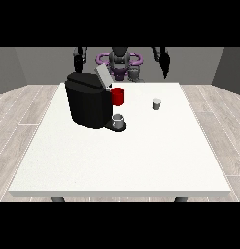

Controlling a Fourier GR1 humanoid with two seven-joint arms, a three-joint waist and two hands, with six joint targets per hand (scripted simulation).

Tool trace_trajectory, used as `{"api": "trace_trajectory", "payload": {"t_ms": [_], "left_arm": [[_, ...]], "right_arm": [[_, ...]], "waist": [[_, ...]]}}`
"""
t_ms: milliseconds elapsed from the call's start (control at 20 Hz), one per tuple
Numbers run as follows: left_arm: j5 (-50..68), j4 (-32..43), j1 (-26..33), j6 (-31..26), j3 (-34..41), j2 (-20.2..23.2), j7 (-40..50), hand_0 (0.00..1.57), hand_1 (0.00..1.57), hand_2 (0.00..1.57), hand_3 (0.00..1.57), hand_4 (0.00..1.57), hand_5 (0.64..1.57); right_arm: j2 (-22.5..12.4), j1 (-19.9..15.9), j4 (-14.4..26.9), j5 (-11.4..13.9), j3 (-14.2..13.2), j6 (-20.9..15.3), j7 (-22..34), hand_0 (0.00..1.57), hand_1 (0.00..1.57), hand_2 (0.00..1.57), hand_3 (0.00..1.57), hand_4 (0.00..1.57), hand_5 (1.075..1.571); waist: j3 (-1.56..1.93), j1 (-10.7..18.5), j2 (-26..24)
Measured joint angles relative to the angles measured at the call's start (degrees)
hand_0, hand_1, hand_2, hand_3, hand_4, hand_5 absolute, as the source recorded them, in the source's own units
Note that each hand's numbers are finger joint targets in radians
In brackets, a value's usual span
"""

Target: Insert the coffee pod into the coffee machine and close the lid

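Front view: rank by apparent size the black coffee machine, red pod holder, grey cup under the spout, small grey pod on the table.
1. Black coffee machine, by far the largest.
2. Red pod holder.
3. Grey cup under the spout, close to the pod holder in size, so this order is unsure.
4. Small grey pod, smallest.

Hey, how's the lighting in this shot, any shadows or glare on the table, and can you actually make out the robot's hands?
Front view: light is even and soft; the white table shows no glare and only faint shading beside the coffee machine. The machine's black body hides its own detail. The coffee pod reads clearly. The hand at the view's right and the hand at the view's left are small and dark, finger pose unreadable.
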Motion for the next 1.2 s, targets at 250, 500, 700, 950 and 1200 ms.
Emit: {"api": "trace_trajectory", "payload": {"t_ms": [250,500,700,950,1200], "left_arm": [[-3.5,-0.1,0.7,-4.0,-1.1,5.4,-4.0,0.0,0.0,0.0,0.0,0.0,1.571],[-8.7,0.2,-1.5,-7.5,-1.8,12.6,-7.9,0.0,0.0,0.0,0.0,0.0,1.571],[-11.0,3.8,-5.2,-10.1,0.4,18.1,-8.3,0.0,0.0,0.0,0.0,0.0,1.571],[-12.8,10.5,-11.5,-12.8,2.7,22.4,-6.4,0.0,0.0,0.0,0.0,0.0,1.571],[-17.1,17.7,-15.3,-12.7,2.8,25.0,-8.0,0.0,0.0,0.0,0.0,0.0,1.571]], "right_arm": [[0.5,0.1,0.9,-0.2,-0.9,-0.8,-0.4,0.0,0.0,0.0,0.0,0.0,1.571],[0.1,-0.6,1.8,4.6,-2.2,-5.9,-3.3,0.0,0.0,0.0,0.0,0.0,1.571],[0.7,-1.4,1.3,7.6,-1.2,-8.5,-4.4,0.0,0.0,0.0,0.0,0.0,1.571],[1.9,-3.9,0.1,10.1,1.0,-9.9,-3.0,0.0,0.0,0.0,0.0,0.0,1.571],[2.9,-5.8,-0.8,9.7,2.2,-9.3,-2.5,0.0,0.0,0.0,0.0,0.0,1.571]], "waist": [[-1.05,-0.9,-0.7],[-1.34,-3.0,0.7],[-1.43,-5.4,2.7],[-1.45,-8.2,5.2],[-1.47,-10.8,8.9]]}}
